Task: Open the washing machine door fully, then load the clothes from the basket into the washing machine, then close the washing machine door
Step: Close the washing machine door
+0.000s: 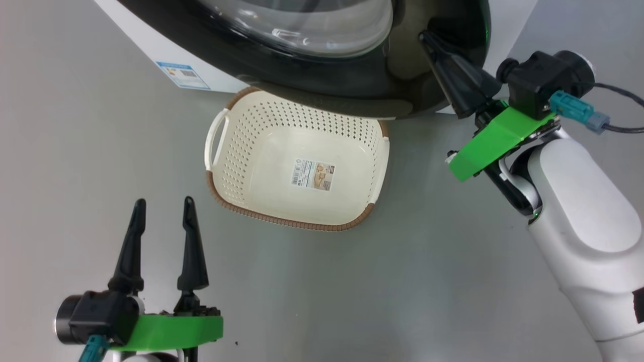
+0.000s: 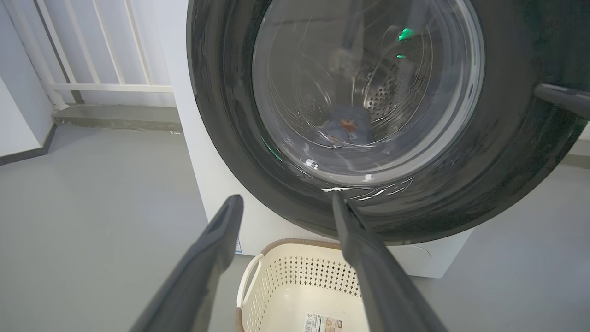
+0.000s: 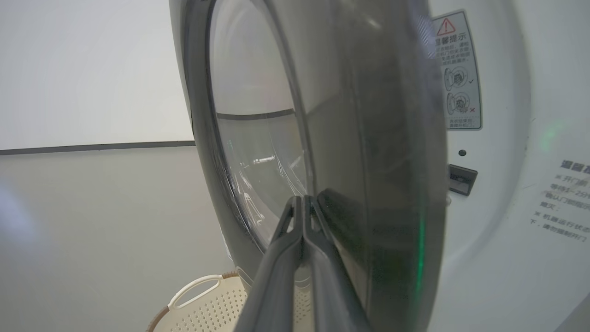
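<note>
The washing machine door (image 1: 352, 80), a glossy black rim around a bulging clear window, is standing slightly ajar. Its outer face is touching the tips of the pressed-together jaws of the right gripper (image 1: 424, 36). Beyond those jaws, the white washing machine (image 3: 507, 207) is showing its latch slot past the door's edge. Through the glass, well beyond the spread jaws of the left gripper (image 1: 164, 200), the clothes (image 2: 343, 128) are lying as a light blue heap in the steel drum. The basket (image 1: 241, 151), cream and perforated with a brown rim, is sitting upright on the floor ahead of the left jaws, under the door, its label facing up.

Cream perforated basket (image 1: 261, 151), brown rim; black-rimmed door (image 2: 221, 129).
</note>
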